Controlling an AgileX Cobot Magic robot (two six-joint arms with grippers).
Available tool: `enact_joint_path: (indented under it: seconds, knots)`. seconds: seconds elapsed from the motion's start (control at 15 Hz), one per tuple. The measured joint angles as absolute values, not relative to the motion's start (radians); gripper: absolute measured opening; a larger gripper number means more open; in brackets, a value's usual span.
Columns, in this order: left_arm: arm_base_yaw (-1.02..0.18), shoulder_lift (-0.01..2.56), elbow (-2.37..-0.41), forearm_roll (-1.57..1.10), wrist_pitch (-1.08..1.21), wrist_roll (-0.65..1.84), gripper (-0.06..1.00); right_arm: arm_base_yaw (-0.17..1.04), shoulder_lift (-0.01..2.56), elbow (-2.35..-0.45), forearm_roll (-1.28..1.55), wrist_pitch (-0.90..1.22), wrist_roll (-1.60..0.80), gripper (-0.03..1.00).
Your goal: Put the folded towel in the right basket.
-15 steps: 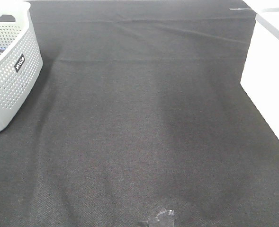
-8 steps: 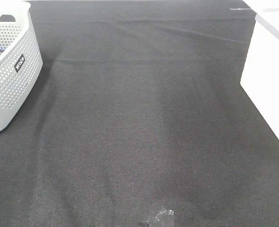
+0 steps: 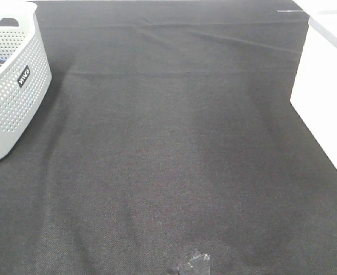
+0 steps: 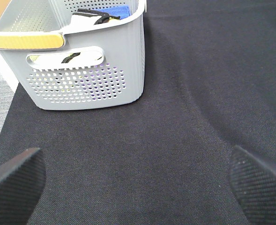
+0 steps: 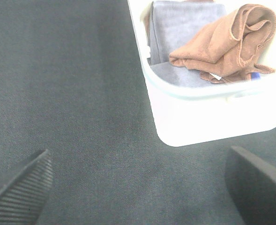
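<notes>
The right basket (image 5: 198,105) is white; in the exterior high view only its side (image 3: 322,97) shows at the right edge. In the right wrist view it holds a folded grey-blue towel (image 5: 175,33) with a bunched tan cloth (image 5: 227,42) on top. My right gripper (image 5: 138,185) is open and empty over the black cloth, short of this basket. My left gripper (image 4: 138,180) is open and empty, facing the grey basket (image 4: 88,79). Neither gripper shows in the exterior high view.
The grey perforated basket (image 3: 11,86) stands at the far left; it has a yellow handle (image 4: 25,40) and holds a blue cloth (image 4: 110,11). A black cloth (image 3: 174,154) covers the table. A small dark glossy piece (image 3: 194,263) sits at the front edge.
</notes>
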State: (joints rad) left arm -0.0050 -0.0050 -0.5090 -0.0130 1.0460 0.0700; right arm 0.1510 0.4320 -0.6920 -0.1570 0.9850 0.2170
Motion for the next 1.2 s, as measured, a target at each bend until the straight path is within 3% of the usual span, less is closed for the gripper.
enact_joint_path:
  seconds: [0.4, 1.07, 1.2]
  knots:
    - [-0.005, -0.005, -0.509, -0.013, 1.046, 0.07, 0.99, 0.151, 0.003, -0.499, -0.154, 1.058, 0.217, 0.96]
    - [-0.005, -0.005, -0.509, -0.013, 1.046, 0.07, 0.99, 0.15, -0.003, -0.464, -0.14, 1.116, 0.182, 0.96]
    - [-0.005, -0.005, -0.509, -0.013, 1.046, 0.07, 0.99, 0.083, -0.003, -0.464, -0.131, 1.116, 0.182, 0.96]
